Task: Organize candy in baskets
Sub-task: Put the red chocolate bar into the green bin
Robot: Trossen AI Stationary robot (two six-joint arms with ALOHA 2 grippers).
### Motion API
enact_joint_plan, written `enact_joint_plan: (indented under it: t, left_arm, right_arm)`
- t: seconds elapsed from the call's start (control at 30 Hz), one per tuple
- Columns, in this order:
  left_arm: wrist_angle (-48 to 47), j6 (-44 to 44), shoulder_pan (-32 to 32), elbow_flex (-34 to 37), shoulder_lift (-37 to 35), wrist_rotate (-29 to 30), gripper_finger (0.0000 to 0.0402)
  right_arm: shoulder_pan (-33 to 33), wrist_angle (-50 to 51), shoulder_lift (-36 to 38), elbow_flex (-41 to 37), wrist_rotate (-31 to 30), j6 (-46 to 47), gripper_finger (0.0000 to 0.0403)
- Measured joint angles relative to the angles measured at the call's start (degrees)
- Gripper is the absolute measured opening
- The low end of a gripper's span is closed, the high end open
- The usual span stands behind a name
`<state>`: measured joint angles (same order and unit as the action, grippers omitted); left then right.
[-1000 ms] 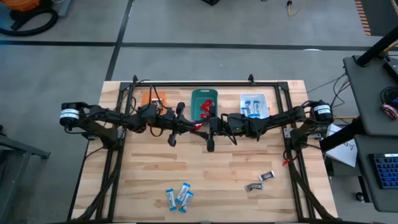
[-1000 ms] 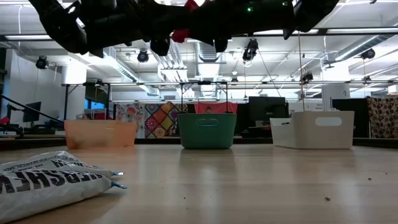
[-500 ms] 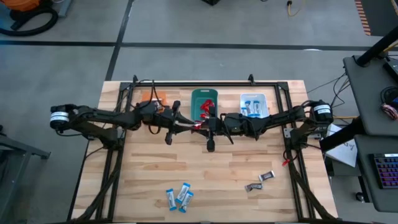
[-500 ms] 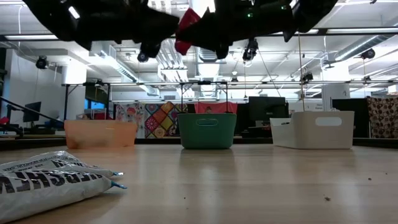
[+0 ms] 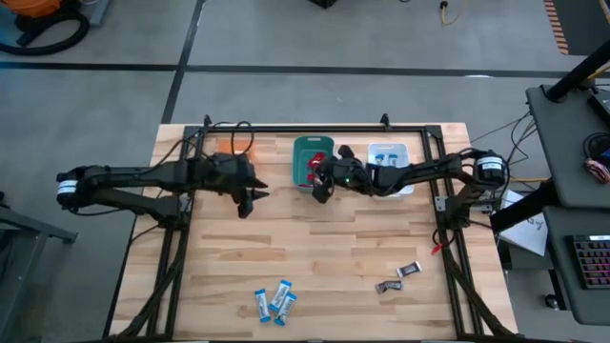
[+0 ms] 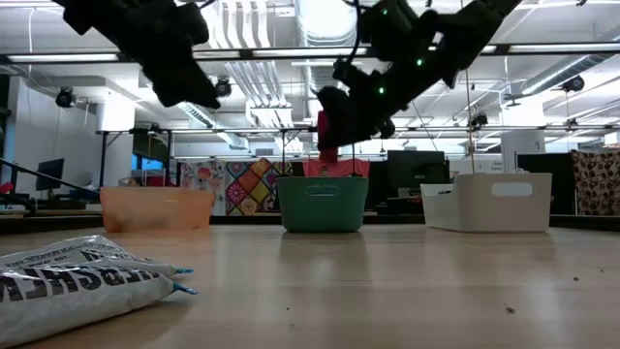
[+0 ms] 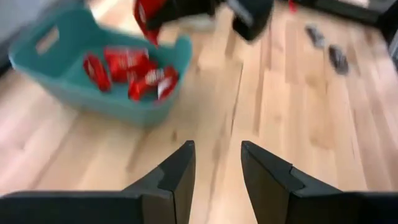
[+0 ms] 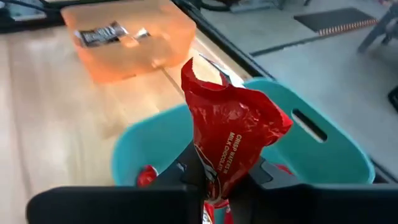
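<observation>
We see the right end effector (image 8: 214,180) clamped on a red candy (image 8: 233,140), raised just above the teal basket (image 5: 311,160). Its arm slopes down toward it. The left end effector (image 7: 216,163), fingers parted and empty, hovers nearby over the worktop (image 5: 315,257).

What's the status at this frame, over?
Right end effector shut on red candy, above teal basket. Left end effector open, empty, near the orange basket. Nothing in the way.
</observation>
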<state>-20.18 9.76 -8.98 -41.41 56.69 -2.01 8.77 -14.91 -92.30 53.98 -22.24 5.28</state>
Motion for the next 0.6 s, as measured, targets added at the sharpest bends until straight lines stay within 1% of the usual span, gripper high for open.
enact_joint_plan:
  t: [0.2, 0.37, 0.47, 0.6]
  left_arm:
    - [-4.7, 3.5, 2.3, 0.8, 0.3, 0.0, 0.0112]
    - [-5.7, 5.1, 6.8, 1.7, 0.7, -0.1, 0.0113]
    - [-5.4, 6.9, 10.1, 1.7, 1.4, -0.2, 0.0113]
    - [-5.4, 11.2, 15.0, 1.7, 2.1, -0.2, 0.0113]
  right_arm:
    - [1.2, 0.0, -2.8, 0.0, 0.2, 1.2, 0.0037]
    - [1.1, -0.5, -3.3, 0.0, 0.6, 1.2, 0.0043]
    - [1.3, -0.4, -3.4, 0.0, 1.8, 1.9, 0.0064]
    - [1.4, -0.3, -3.4, 0.0, 1.8, 3.1, 0.0114]
